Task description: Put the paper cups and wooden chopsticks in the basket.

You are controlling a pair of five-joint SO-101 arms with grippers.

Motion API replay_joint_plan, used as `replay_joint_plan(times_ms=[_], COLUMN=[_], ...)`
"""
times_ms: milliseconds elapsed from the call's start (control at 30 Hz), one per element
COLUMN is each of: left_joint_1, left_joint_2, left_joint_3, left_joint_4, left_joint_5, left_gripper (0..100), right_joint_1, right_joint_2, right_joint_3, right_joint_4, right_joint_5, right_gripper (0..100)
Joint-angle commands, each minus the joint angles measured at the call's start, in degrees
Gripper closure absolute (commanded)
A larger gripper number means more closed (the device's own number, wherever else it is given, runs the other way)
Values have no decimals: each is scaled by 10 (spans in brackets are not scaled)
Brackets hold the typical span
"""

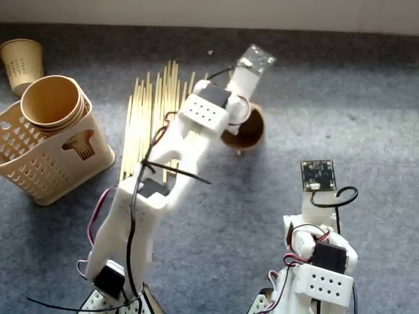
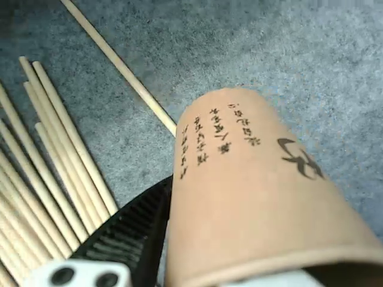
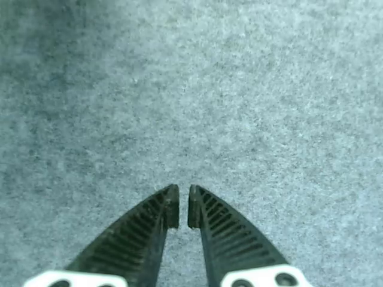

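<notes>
Entry: left hand [image 1: 241, 124] with one paper cup [image 2: 251, 197]; right hand [image 3: 184, 206] carrying nothing.

Detail: In the high view the left hand sits at about 1 o'clock from the centre of the counter [image 1: 353, 98]. It is closed on the wall of the brown paper cup, which is tipped over with its dark mouth showing. One black finger [image 2: 128, 230] presses the cup's side; the opposite finger is inside the cup's mouth, so the grip appears to be two-sided. Wooden chopsticks [image 1: 154, 111] are fanned flat at 11 o'clock, near the held cup. The basket [image 1: 59, 163] is at 9 o'clock, with stacked cups [image 1: 52, 101] upright inside it. A loose cup [image 1: 23, 62] is at 10 o'clock, outside and just beyond the basket. The right hand is at 5 o'clock over bare counter, its fingers drawn almost together with only a sliver between the tips.
</notes>
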Motion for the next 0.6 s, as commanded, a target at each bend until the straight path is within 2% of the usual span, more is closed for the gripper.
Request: replay_joint_plan(times_ms=[0,100,200,367,567], left_joint_1=[-36,-77,-131,-261,-412], left_joint_2=[-125,-225,-332,-488,-543], left_joint_3=[-9,-9,-9,-9,-7], left_joint_4=[43,94,124,189,299], left_joint_5=[-7,-17,-67,-124,-168], left_gripper=[995,995,995,995,995], right_joint_1=[-2,-2,-2,-2,-3], right_joint_2=[-5,-4,-4,-3,-3], right_joint_3=[-4,-4,-3,-3,-3], right_joint_4=[-10,-11,-11,-11,-11], right_joint_5=[-6,-6,-6,-6,-6], right_gripper=[949,949,949,949,949])
